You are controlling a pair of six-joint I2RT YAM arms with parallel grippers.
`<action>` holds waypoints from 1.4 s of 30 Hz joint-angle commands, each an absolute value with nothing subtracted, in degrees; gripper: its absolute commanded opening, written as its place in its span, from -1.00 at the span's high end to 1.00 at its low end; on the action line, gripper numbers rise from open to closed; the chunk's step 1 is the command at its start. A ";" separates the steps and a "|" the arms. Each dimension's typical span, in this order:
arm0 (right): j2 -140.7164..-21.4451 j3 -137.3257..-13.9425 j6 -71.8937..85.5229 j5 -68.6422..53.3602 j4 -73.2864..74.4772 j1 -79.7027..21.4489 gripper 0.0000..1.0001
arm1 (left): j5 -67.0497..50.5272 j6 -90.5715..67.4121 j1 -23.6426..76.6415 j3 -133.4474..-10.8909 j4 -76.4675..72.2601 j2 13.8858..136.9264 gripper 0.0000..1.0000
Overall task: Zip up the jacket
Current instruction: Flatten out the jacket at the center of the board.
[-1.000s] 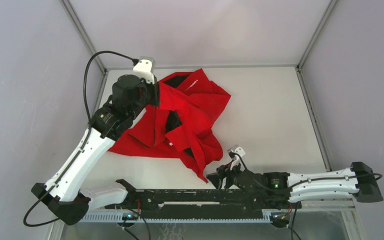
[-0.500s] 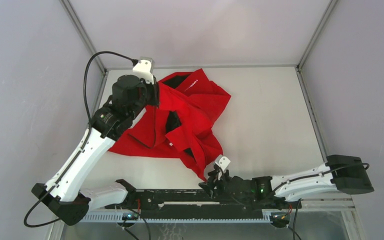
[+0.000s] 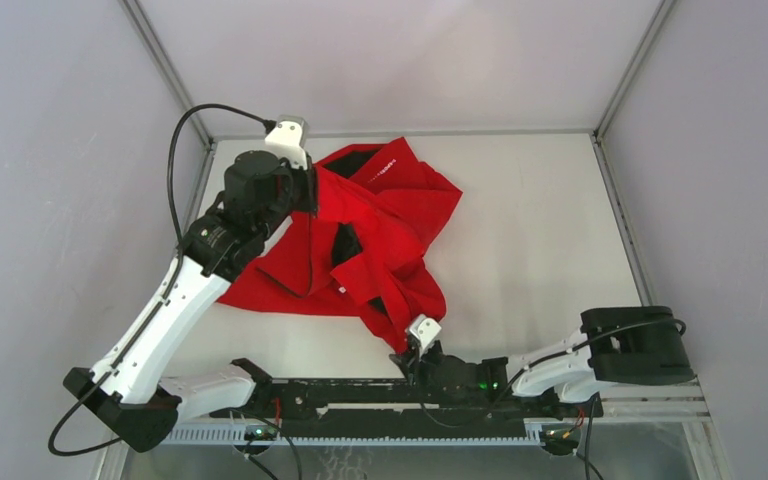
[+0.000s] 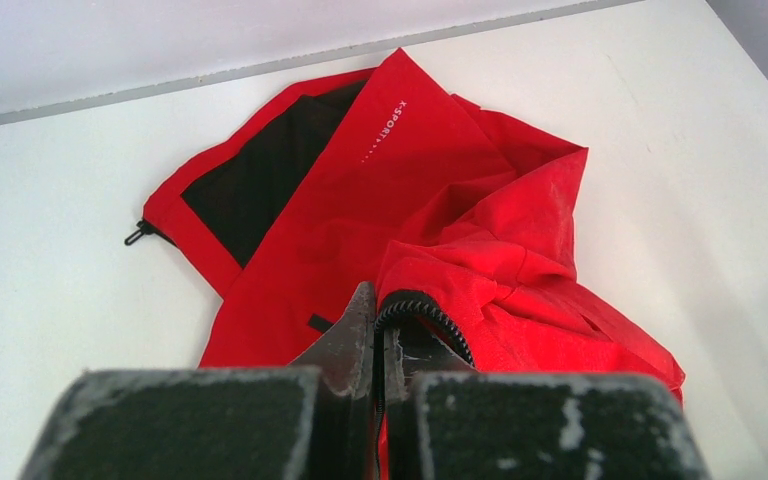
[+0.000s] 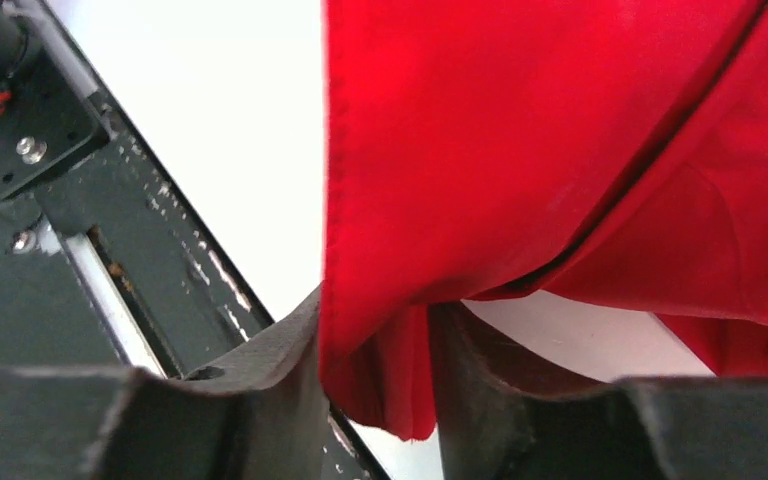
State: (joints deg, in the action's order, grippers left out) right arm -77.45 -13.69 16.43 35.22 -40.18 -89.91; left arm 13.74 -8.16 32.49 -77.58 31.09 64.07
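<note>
In the top view the jacket (image 3: pixel 390 230) lies crumpled on the white table (image 3: pixel 540 230), left of centre, with its collar toward the upper edge and one narrow tail trailing down toward the lower middle of the frame. The left gripper (image 3: pixel 312 190) sits at the garment's upper-left edge, and neither it nor the cloth has shifted over the last second. The right gripper (image 3: pixel 407 352) has: from a spot just right of that trailing tail it has slid leftward along the black base rail (image 3: pixel 390 395) and now sits at the tail's lowest tip, its elbow folded in at the lower right. In the left wrist view the fingers are pressed together on a raised fold of red cloth edged with black zipper teeth (image 4: pixel 425 315). A small dark zip pull (image 4: pixel 138 235) lies at the far upper left beside the black lining. In the right wrist view a hanging red fold drops between the two fingers (image 5: pixel 280 350), which stand moderately apart and close against it. Whether they already pinch it cannot be told. With one end of the front edge held, this arrival probably means the other arm is taking the hem, so the zipper line can be drawn straight.
</note>
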 commanded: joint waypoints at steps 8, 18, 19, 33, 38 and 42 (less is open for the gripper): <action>-59.01 -21.04 16.83 42.63 -19.73 -79.20 1.00 | 15.78 -8.59 31.16 -79.40 28.23 60.20 1.00; -40.26 -53.34 4.73 33.45 13.58 -58.92 1.00 | 21.11 -10.21 31.03 -94.62 31.90 55.47 1.00; -41.73 -58.55 3.69 32.75 16.40 -58.22 1.00 | 21.66 -10.46 31.03 -96.17 31.90 54.87 1.00; -59.61 -116.94 0.90 22.00 47.18 -71.20 1.00 | 12.08 -8.73 30.98 -105.37 25.44 44.71 1.00; -61.52 -119.69 -4.26 29.62 43.96 -77.45 1.00 | 12.88 -8.21 31.02 -107.49 27.69 45.47 1.00; -64.96 -122.09 -9.48 39.78 40.56 -77.35 1.00 | 15.79 -6.59 31.02 -107.40 29.13 47.78 1.00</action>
State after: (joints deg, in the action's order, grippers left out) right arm -63.75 -118.54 -2.74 27.24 47.77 -77.19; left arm 10.94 -9.43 31.64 -105.80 31.18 44.97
